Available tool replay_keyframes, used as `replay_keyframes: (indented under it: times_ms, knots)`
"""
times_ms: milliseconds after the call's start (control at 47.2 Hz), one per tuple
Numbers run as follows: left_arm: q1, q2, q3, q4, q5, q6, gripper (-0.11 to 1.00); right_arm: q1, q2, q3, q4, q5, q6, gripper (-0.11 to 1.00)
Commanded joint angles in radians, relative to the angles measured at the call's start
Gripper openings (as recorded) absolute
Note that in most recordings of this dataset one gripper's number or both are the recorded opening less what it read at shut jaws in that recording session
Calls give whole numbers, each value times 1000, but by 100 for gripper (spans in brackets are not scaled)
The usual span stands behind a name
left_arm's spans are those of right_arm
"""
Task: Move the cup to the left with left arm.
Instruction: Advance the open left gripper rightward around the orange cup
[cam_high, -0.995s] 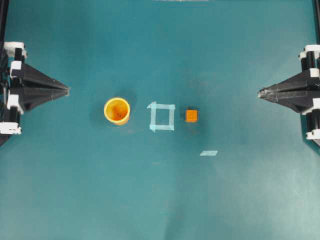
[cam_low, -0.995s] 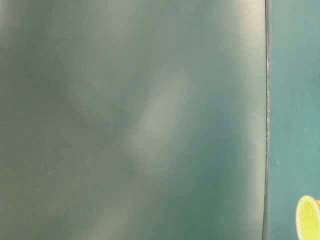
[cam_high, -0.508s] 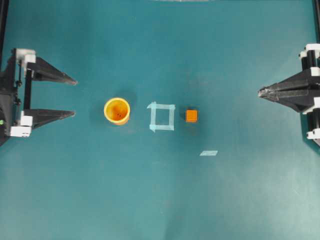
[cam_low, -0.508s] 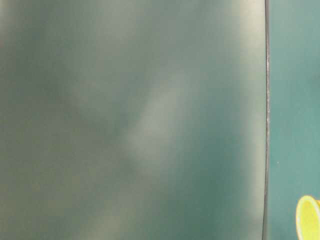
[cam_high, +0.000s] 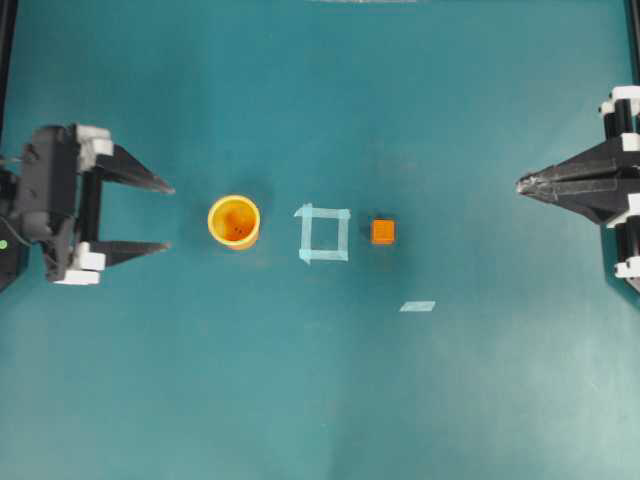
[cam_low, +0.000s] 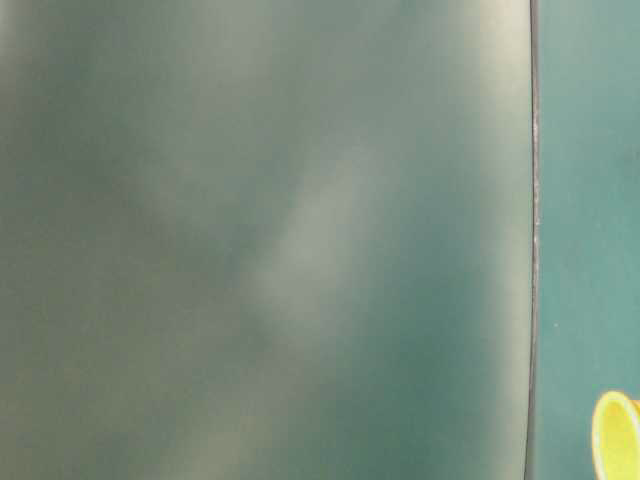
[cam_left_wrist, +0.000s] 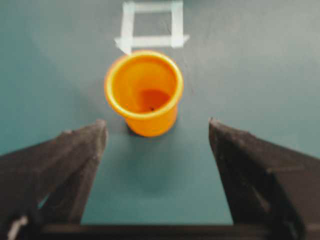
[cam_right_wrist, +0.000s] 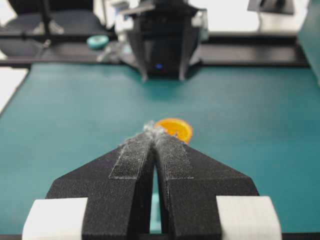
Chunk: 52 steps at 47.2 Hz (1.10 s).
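On teal mat (cam_high: 320, 400) — one cup (cam_high: 234, 220), one cube (cam_high: 383, 231)

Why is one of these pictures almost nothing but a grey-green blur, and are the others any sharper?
Table-level view: a hazy, featureless surface fills nearly all of it, with only a sliver of the cup at bottom right. Overhead view: evenly lit and crisp, cup, tape square and orange cube with faint shadows. Left wrist view: slightly soft, the left gripper fingers blurred. Right wrist view: right gripper sharp, background bright.

overhead: straight down | wrists: facing inward (sharing cup (cam_high: 234, 221))
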Motion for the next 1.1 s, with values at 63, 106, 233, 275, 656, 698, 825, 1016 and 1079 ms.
replay_keyframes:
  times_ms: [63,106,233,275,656,698,825,1016,1079]
  knots:
    - [-15,124,-6,2,-126,3,79,0,-8,-40,2,11,-5,-1]
    - [-15,173,-8,2,-178,3,79,0,-11,-43,2,15,-6,-1]
    - [-12,284,-11,-2,-288,9,79,0,-25,-54,0,34,-12,-1]
    - [-8,321,-15,-2,-319,9,79,0,-28,-57,-2,40,-12,-1]
    - [63,532,-86,-3,-440,14,79,0,-41,-72,-5,57,-17,-1]
    - [64,538,-97,-5,-440,14,79,0,-41,-72,-5,61,-17,-1]
    - [52,563,-120,-3,-439,8,79,0,-41,-72,-5,78,-17,-1]
    - [37,594,-152,-3,-442,3,79,0,-43,-74,-6,95,-17,-1]
    - [37,601,-166,-3,-443,3,79,0,-43,-72,-5,94,-17,-1]
